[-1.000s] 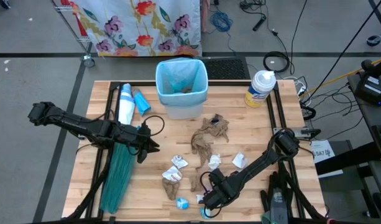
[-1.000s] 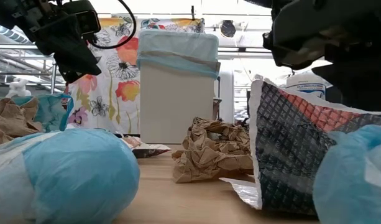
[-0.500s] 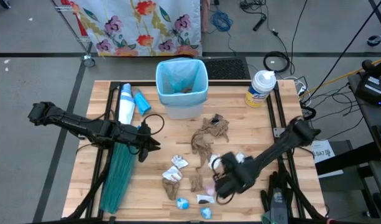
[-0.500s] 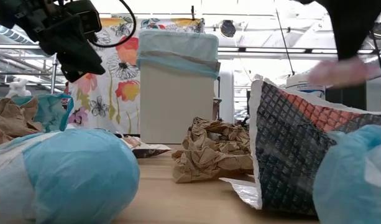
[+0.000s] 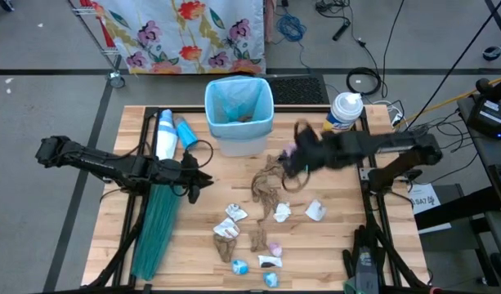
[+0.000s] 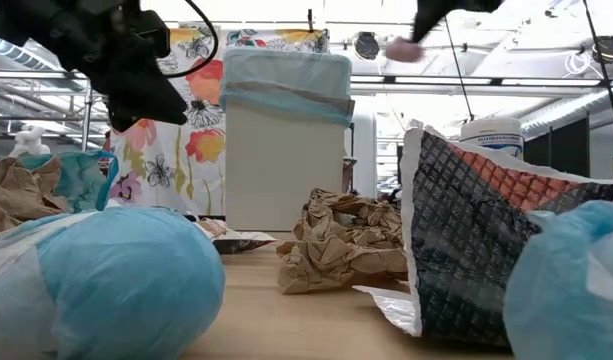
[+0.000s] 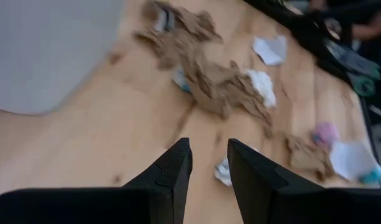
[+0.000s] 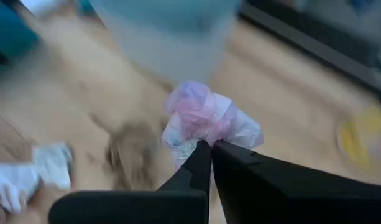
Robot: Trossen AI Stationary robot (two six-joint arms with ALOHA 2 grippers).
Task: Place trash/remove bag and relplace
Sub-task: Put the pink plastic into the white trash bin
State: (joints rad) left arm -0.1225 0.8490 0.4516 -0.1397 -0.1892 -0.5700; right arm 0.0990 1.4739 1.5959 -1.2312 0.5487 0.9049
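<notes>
My right gripper [image 5: 292, 153] hangs in the air near the white bin [image 5: 239, 114], which wears a pale-blue liner, and is shut on a small pink-and-white wrapper [image 8: 206, 118]. That wrapper also shows high in the low view [image 6: 398, 48]. Loose trash lies on the table: brown paper [image 5: 275, 175], white wads [image 5: 315, 210], blue scraps [image 5: 240, 266] and a purple scrap [image 5: 275, 247]. A teal-green bag [image 5: 156, 224] lies flat at the table's left. My left gripper [image 5: 203, 174] hovers left of the brown paper, open by a narrow gap [image 7: 209, 168], touching nothing. My right gripper pinches the crumpled wrapper by its lower edge [image 8: 199, 142] between its two fingertips [image 8: 196, 158]. The wrapper is lifted clear of the table and stands out beyond the fingertips.
A white wipes tub with a yellow label [image 5: 342, 116] stands at the far right. White and blue tubes [image 5: 164, 135] lie left of the bin. A black frame [image 5: 360, 155] runs along the table's sides. Bare wood [image 5: 217, 175] lies between bin and scraps.
My right gripper rose from the scraps at the table's near edge with the pink wrapper held, then swung up and toward the far edge, ending beside the bin. My left gripper shifted slightly toward the right. The other trash stayed where it was.
</notes>
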